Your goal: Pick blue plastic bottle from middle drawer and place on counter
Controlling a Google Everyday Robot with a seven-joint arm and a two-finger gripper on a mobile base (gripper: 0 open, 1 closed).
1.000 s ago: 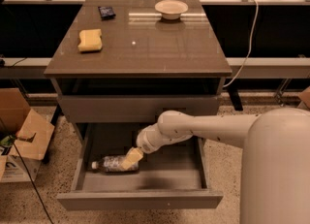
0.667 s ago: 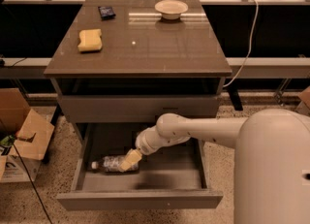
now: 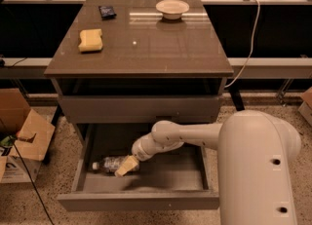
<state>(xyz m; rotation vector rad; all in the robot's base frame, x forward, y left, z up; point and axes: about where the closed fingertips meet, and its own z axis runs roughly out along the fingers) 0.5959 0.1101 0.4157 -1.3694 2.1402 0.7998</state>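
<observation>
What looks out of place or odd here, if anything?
Only the blue plastic bottle stands out: it lies on its side in the open middle drawer, with the gripper at it. Nothing looks spilled or damaged on the counter.

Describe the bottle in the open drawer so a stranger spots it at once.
Below the counter of the grey cabinet, one drawer is pulled out. On its floor lies a small clear bottle, white cap leftward, the pincer at its other end; nothing else lies in that drawer.

Dim warm light; glare on counter (image 3: 161, 48); gripper (image 3: 126, 166) in shadowed middle drawer (image 3: 168, 176).
</observation>
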